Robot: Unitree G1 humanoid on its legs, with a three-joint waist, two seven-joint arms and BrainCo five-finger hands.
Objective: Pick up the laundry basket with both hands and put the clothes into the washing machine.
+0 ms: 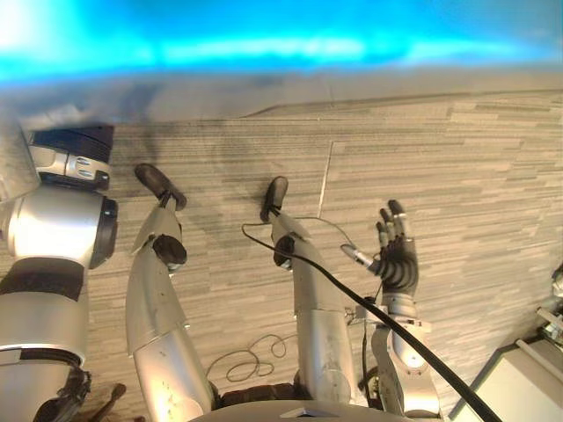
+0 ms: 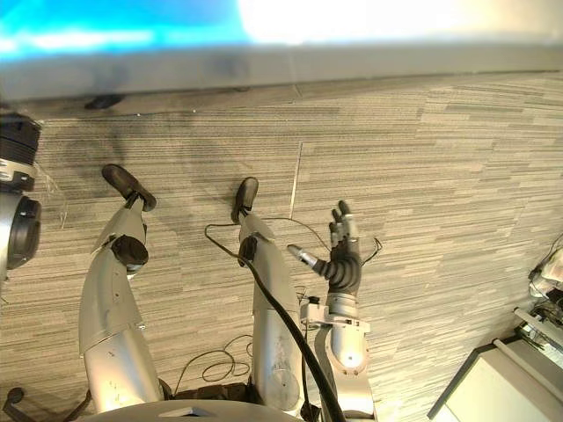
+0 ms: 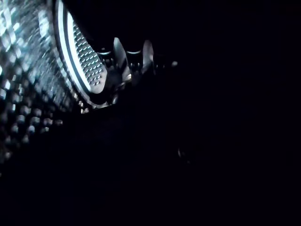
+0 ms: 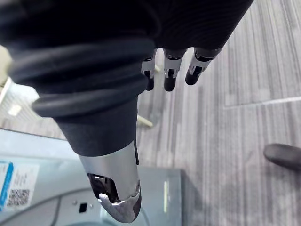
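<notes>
My right hand (image 1: pixel 398 255) hangs over the striped floor with its fingers straight and apart, holding nothing. In the right wrist view its fingers (image 4: pixel 169 75) and thumb (image 4: pixel 115 188) stand apart above a grey appliance (image 4: pixel 56 188) with a curved door line and a label. My left hand (image 3: pixel 134 59) shows faintly in a dark space next to a perforated metal wall (image 3: pixel 89 61) with a bright rim. A blurred blue band (image 1: pixel 264 40) runs across the far side of the eye views, and I cannot tell what it is. No clothes can be made out.
A white-grey box-shaped appliance (image 1: pixel 519 387) stands at the lower right, close beside my right arm. Grey striped carpet floor (image 1: pixel 475 176) spreads out ahead and to the right. The grey strip (image 2: pixel 352 61) under the blue band is the blurred near edge of the same thing.
</notes>
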